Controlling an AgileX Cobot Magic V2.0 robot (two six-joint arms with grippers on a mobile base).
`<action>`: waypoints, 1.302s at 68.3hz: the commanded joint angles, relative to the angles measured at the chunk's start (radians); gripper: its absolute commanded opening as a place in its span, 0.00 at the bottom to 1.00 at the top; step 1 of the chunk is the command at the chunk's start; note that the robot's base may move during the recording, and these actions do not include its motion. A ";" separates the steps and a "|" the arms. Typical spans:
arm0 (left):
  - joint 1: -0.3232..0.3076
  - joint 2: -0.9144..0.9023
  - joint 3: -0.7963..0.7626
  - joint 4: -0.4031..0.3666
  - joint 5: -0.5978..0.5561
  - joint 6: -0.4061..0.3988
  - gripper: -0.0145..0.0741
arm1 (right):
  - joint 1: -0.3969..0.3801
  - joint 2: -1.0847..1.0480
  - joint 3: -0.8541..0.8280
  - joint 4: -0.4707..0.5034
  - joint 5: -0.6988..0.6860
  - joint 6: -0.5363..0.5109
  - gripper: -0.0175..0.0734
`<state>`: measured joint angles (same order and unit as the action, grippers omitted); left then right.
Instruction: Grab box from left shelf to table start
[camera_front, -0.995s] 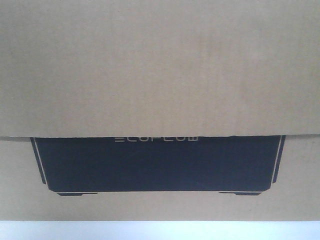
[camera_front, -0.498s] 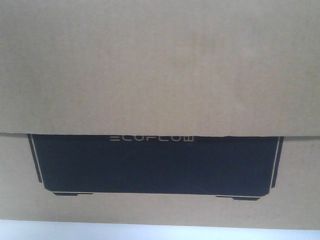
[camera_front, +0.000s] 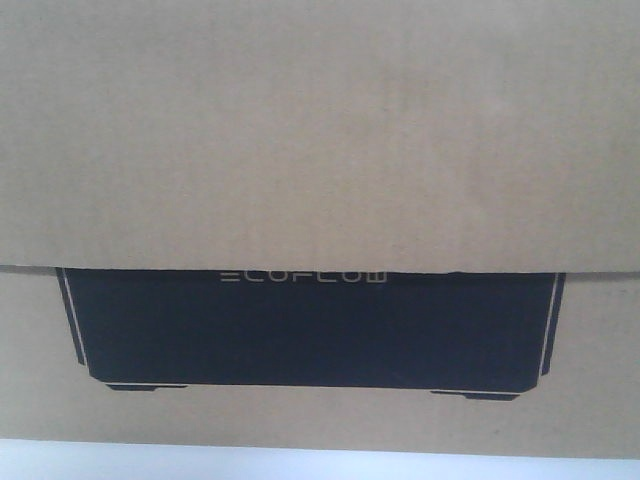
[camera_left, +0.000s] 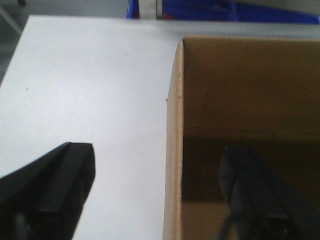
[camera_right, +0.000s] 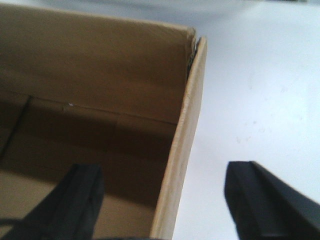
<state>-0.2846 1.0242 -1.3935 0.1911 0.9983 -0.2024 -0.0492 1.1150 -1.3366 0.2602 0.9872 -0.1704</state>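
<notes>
The brown cardboard box (camera_front: 320, 130) fills the front view, its black ECOFLOW panel (camera_front: 310, 325) low in the frame. It rests on the white table (camera_front: 320, 465). In the left wrist view my left gripper (camera_left: 157, 180) is open and straddles the box's left wall (camera_left: 174, 125), one finger outside over the table (camera_left: 90, 75), the other inside the open box. In the right wrist view my right gripper (camera_right: 167, 200) is open and straddles the right wall (camera_right: 187, 115) the same way. Neither pair of fingers touches the cardboard. The left shelf is out of view.
Blue plastic bins (camera_left: 225, 10) stand beyond the table's far edge in the left wrist view. Grey floor (camera_left: 10, 30) shows past the table's left corner. White table surface (camera_right: 260, 90) lies to the right of the box.
The box has sunk a little lower in the front view, and the white table strip under it has got thinner. In the last half second nothing visibly moved.
</notes>
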 joint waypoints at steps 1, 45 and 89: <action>0.002 -0.099 0.024 0.014 -0.082 0.015 0.47 | -0.002 -0.094 -0.009 0.001 -0.050 -0.007 0.71; 0.002 -0.792 0.866 0.121 -0.599 0.015 0.06 | -0.002 -0.793 0.765 -0.104 -0.426 -0.007 0.26; 0.002 -0.897 1.042 0.118 -0.748 0.015 0.06 | -0.002 -0.940 0.944 -0.084 -0.616 -0.007 0.26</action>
<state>-0.2846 0.1171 -0.3247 0.2976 0.3364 -0.1892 -0.0492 0.1635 -0.3671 0.1696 0.4676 -0.1704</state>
